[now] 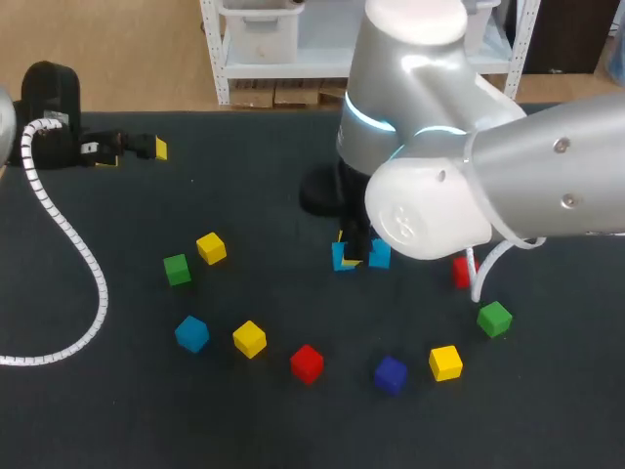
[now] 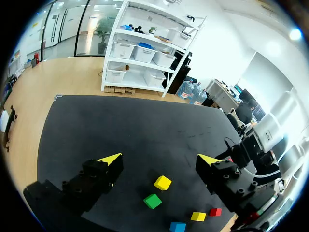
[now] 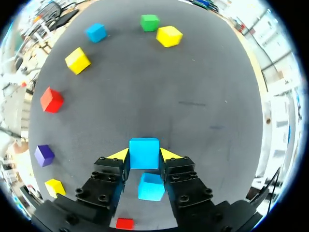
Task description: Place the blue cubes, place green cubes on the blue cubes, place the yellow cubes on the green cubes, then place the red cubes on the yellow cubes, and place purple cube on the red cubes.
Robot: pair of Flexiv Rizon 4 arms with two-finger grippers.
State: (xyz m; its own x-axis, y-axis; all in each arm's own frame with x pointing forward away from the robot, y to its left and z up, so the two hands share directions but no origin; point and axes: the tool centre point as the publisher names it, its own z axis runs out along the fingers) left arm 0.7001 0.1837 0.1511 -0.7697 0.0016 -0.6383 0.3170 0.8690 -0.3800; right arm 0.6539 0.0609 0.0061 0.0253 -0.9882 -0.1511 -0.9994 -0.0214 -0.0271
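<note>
Currently, left to right on the table. Your left gripper: far left, fingers spread wide, nothing between them. Near-left arc of loose items: green cube, yellow cube, loose blue cube, second yellow cube, red cube. Centre: your right gripper, pinching the held blue cube from two sides, low at the table. Second blue cube: just beside the held one, on its right; whether they touch, you cannot tell. The set-down likely turns on that side-by-side placing, and the right arm is much the nearer. Right: purple cube, third yellow cube, second red cube, second green cube.
</note>
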